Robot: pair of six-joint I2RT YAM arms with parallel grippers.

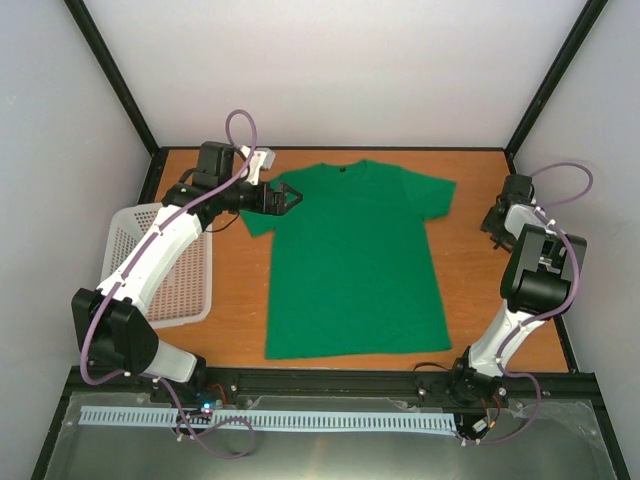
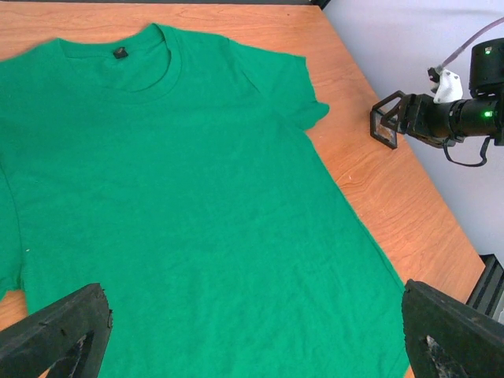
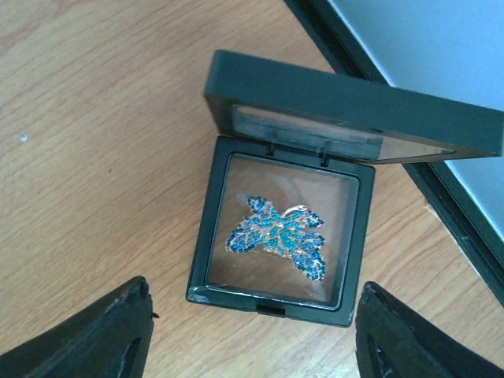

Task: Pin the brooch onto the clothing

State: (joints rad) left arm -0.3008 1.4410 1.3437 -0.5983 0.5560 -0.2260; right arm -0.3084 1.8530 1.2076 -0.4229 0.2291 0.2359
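Right wrist view: the blue and gold brooch (image 3: 277,239) is seen in an open black box (image 3: 346,106) on the table (image 3: 94,157). The right end effector (image 3: 252,339) is held wide and empty over it. The left end effector (image 2: 252,315) is spread wide over the green clothing (image 2: 197,197).

A wooden table (image 1: 470,290) stands between pale walls (image 1: 340,70). A white plastic mesh basket (image 1: 190,285) sits at the table's left edge. At the far right, near the table's edge, a small black square box (image 3: 206,228) lies open, its clear-windowed lid (image 3: 346,106) raised.
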